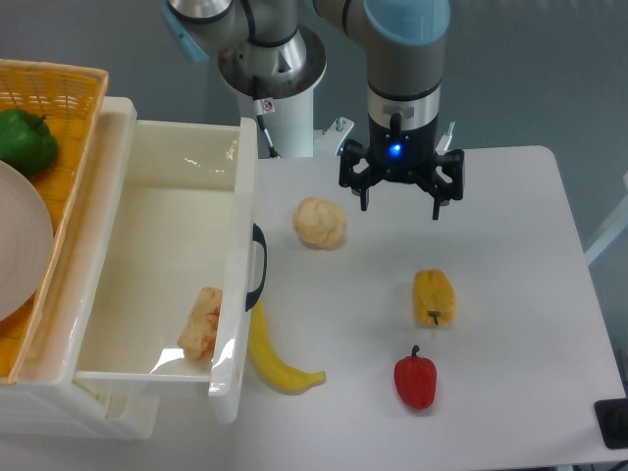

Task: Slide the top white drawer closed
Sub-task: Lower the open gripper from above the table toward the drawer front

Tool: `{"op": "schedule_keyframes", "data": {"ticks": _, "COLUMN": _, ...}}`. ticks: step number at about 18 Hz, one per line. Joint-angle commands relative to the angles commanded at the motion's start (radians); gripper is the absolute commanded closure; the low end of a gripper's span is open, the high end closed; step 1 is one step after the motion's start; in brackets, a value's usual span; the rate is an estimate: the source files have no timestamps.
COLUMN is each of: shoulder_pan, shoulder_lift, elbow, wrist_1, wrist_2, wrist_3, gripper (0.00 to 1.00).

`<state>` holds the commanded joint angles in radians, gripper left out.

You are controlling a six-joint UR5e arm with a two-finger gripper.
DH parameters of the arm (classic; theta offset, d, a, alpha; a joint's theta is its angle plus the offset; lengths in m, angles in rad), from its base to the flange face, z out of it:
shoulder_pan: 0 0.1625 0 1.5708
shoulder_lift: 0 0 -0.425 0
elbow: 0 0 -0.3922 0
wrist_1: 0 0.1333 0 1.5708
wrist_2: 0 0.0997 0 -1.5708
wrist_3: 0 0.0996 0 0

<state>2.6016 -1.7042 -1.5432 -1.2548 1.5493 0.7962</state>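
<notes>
The top white drawer [157, 265] sits fully pulled out at the frame's left. I see my gripper [400, 201] hovering upper centre, fingers spread, holding nothing; the closing push isn't started.

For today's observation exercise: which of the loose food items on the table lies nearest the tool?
The pale cauliflower, just left of the open tool. The yellow pepper, red pepper and banana lie farther toward the front.
</notes>
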Motion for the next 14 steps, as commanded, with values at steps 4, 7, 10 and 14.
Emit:
{"op": "schedule_keyframes", "data": {"ticks": 4, "shoulder_pan": -0.002, "shoulder_lift": -0.020, "elbow": -0.002, "wrist_1": 0.002, "wrist_2": 0.000, "wrist_3": -0.005, "gripper": 0.00}}
{"op": "schedule_keyframes", "data": {"ticks": 7, "shoulder_pan": -0.001, "shoulder_lift": -0.023, "elbow": -0.006, "wrist_1": 0.000, "wrist_2": 0.003, "wrist_3": -0.034, "gripper": 0.00}}
{"op": "schedule_keyframes", "data": {"ticks": 10, "shoulder_pan": 0.002, "shoulder_lift": -0.034, "elbow": -0.006, "wrist_1": 0.000, "wrist_2": 0.000, "wrist_3": -0.035, "gripper": 0.00}}
{"op": "schedule_keyframes", "data": {"ticks": 14, "shoulder_pan": -0.006, "shoulder_lift": -0.064, "elbow": -0.020, "wrist_1": 0.024, "wrist_2": 0.006, "wrist_3": -0.197, "gripper": 0.00}}
